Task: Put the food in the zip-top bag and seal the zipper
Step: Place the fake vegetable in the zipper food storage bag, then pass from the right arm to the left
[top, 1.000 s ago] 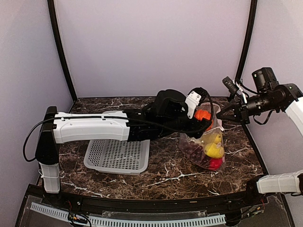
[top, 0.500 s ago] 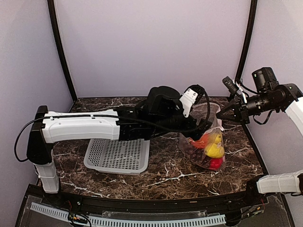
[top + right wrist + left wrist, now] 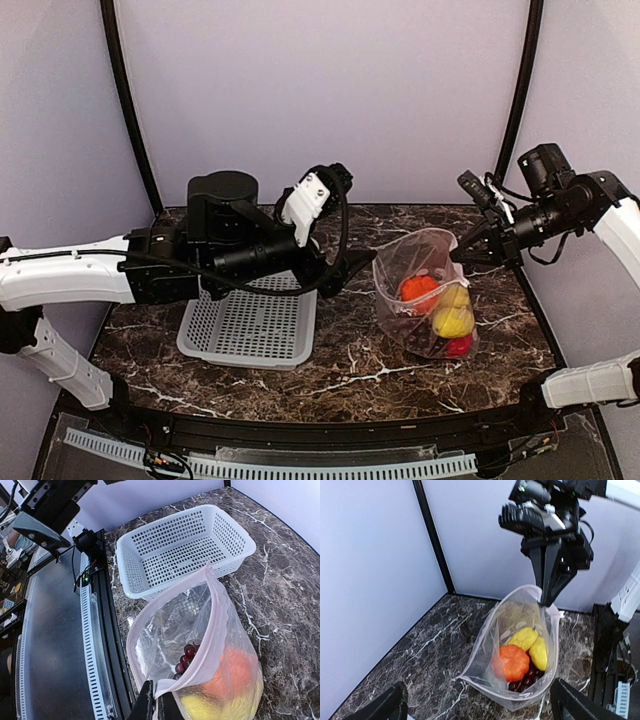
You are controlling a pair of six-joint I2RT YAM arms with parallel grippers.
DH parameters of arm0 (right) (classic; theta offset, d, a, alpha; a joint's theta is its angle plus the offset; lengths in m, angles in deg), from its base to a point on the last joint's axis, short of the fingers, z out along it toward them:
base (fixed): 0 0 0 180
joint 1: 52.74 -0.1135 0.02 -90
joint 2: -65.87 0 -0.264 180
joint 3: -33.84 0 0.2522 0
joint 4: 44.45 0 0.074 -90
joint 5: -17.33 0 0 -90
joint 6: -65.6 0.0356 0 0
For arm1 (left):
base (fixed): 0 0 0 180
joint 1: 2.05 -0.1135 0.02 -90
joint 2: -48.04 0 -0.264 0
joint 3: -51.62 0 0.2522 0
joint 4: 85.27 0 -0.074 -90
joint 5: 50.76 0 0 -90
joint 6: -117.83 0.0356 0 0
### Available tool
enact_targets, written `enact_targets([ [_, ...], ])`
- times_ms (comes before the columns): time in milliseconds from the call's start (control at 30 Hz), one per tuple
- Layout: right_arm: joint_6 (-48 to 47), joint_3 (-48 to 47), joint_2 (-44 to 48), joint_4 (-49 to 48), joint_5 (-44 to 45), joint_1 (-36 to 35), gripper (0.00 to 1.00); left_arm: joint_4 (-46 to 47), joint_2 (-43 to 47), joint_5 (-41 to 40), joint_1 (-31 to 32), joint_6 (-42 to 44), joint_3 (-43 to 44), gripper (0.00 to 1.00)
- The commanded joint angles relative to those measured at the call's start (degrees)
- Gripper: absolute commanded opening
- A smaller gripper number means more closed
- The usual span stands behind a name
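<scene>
Left gripper (image 3: 352,268) withdrawn left to mid-frame, jaws wide, empty; zip-top bag (image 3: 405,262) (food (image 3: 452,318) inside, mouth up) stands right of it at centre-right, right gripper (image 3: 462,255) clamped on its zipper (image 3: 218,612) edge

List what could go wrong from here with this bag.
1. Only the right tool pinches the zip-top bag, at one spot of its rim. A slip would likely let the bag slump and spill the food.
2. The zipper gapes wide, and the left tool hangs open between the basket and the bag, off the bag. Pressing from one end may leave it partly unsealed.
</scene>
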Motion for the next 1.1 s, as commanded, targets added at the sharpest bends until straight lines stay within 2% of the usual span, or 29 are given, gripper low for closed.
enact_targets([
  [0,-2.44,-3.33,-1.21,3.13,-0.48,-3.32,0.05,-6.54,-1.27,-3.35,0.01,6.17,-1.30,0.99],
  [233,-4.46,-5.36,-3.31,6.86,-0.38,-7.66,0.05,-10.93,-9.82,-1.78,-1.00,10.26,7.82,0.96],
  [467,-5.81,-4.88,-3.03,8.99,-0.04,-8.84,0.06,-12.75,-16.91,5.39,-5.91,9.94,13.79,0.80],
  [633,-6.05,-3.54,-2.53,9.20,0.10,-9.25,0.05,-12.68,-20.67,11.21,-8.32,13.21,16.64,0.76],
  [800,-5.96,-3.38,-2.53,8.44,0.58,-9.32,0.03,-20.06,-27.37,18.11,-8.40,18.02,24.75,0.72],
  [867,-5.88,-3.39,-2.53,8.21,0.53,-9.34,0.03,-21.74,-28.40,20.84,-8.36,18.87,25.62,0.67],
  [933,-5.86,-3.02,-2.18,7.74,0.48,-9.34,0.02,-22.24,-28.45,23.01,-8.29,19.22,25.43,0.57],
  [1000,-5.79,-2.42,-1.84,7.08,0.72,-9.34,0.02,-22.61,-27.92,24.37,-8.30,18.94,25.33,0.34],
  [1067,-5.83,-1.94,-1.81,6.65,0.71,-9.34,0.02,-22.70,-26.64,25.47,-8.34,18.48,24.66,0.26],
])
